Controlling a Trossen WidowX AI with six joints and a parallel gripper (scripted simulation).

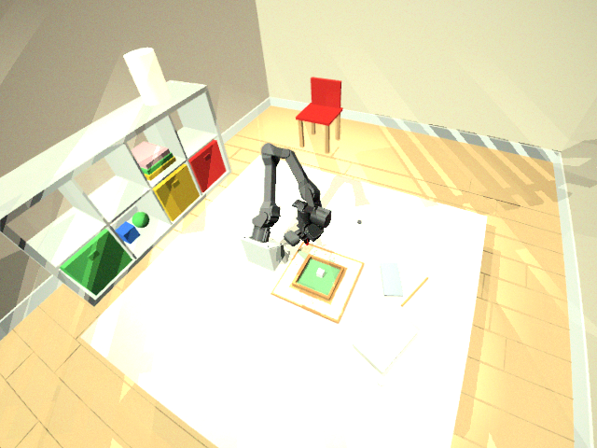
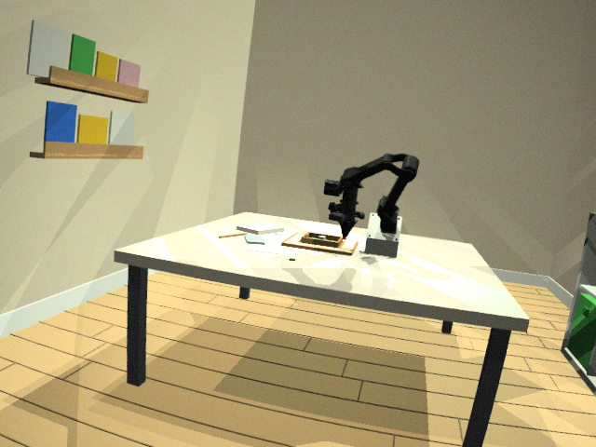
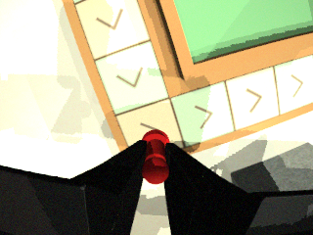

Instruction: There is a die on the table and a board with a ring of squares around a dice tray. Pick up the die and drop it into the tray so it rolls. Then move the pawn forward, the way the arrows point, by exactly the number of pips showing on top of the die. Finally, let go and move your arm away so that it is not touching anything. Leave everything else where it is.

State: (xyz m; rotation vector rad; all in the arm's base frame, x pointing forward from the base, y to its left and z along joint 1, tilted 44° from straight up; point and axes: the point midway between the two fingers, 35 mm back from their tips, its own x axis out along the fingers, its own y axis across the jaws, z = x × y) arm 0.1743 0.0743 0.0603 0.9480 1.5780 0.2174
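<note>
My gripper is shut on the red pawn and points down. It holds the pawn a little above the corner square of the board nearest the arm base. In the wrist view, arrows on the squares at left point down toward this corner, and arrows on the squares at right point right, away from it. The white die lies inside the green-floored tray; its pips are too small to read. The die is out of the wrist view.
A pale blue flat pad and an orange pencil lie beyond the board. A white flat block lies farther off. A small dark object lies to one side. The arm base stands near the board.
</note>
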